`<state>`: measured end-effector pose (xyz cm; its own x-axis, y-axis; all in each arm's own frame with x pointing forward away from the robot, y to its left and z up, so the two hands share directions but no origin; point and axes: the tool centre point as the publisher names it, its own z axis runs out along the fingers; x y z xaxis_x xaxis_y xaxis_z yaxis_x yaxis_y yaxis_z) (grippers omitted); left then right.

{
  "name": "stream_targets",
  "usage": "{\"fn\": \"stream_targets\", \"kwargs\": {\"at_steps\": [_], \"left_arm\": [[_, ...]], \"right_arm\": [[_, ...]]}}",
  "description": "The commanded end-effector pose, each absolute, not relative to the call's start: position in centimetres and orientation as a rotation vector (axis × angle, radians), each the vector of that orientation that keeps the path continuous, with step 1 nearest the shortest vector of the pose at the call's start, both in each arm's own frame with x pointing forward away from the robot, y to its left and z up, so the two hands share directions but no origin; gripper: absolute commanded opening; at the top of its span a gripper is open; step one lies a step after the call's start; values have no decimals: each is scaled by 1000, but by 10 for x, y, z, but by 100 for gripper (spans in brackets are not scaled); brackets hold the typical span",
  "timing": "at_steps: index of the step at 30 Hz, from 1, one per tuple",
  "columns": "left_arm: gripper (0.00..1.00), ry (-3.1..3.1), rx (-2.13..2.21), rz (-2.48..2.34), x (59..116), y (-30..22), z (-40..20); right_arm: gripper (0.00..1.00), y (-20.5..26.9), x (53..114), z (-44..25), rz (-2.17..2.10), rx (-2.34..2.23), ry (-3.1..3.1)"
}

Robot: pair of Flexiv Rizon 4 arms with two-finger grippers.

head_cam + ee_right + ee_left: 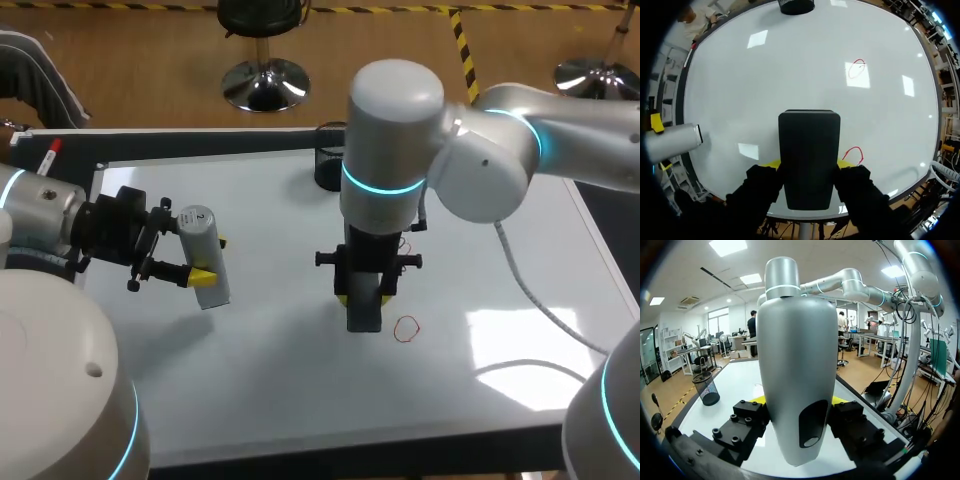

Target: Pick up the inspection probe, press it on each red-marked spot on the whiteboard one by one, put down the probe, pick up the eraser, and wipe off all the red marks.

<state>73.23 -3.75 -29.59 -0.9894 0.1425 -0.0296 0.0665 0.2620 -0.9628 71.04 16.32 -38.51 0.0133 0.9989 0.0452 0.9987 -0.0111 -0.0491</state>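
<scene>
The right gripper [808, 164] has its jaws spread wide and clamped on the two sides of a black rectangular eraser [809, 145], whose far end points down at the flat white whiteboard [250, 380], just beside a red loop [407, 328]; whether it touches the surface cannot be told. A second red mark [856, 68] lies farther ahead. The right arm reaches to mid-board, wrist vertical. The left gripper [799, 406] is clamped on a silver-grey cylindrical probe [205, 255], held nearly upright over the board's left part, wrist level. A black mesh cup [328, 160] stands at the far edge.
</scene>
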Motion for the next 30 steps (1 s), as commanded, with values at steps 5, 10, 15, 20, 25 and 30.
{"fn": "stream_targets", "kwargs": {"at_steps": [5,10,15,20,25,30], "left_arm": [[0,-2448,-203,1864,731,-38,-295],[0,-2448,-203,1864,731,-38,-295],[0,-2448,-203,1864,731,-38,-295],[0,-2448,-203,1864,731,-38,-295],[0,-2448,-203,1864,731,-38,-295],[0,-2448,-203,1864,731,-38,-295]], "right_arm": [[0,159,693,-364,-59,-2095,-2192],[0,159,693,-364,-59,-2095,-2192],[0,159,693,-364,-59,-2095,-2192],[0,159,693,-364,-59,-2095,-2192],[0,159,693,-364,-59,-2095,-2192],[0,157,693,-364,-43,-2090,-2185]]}}
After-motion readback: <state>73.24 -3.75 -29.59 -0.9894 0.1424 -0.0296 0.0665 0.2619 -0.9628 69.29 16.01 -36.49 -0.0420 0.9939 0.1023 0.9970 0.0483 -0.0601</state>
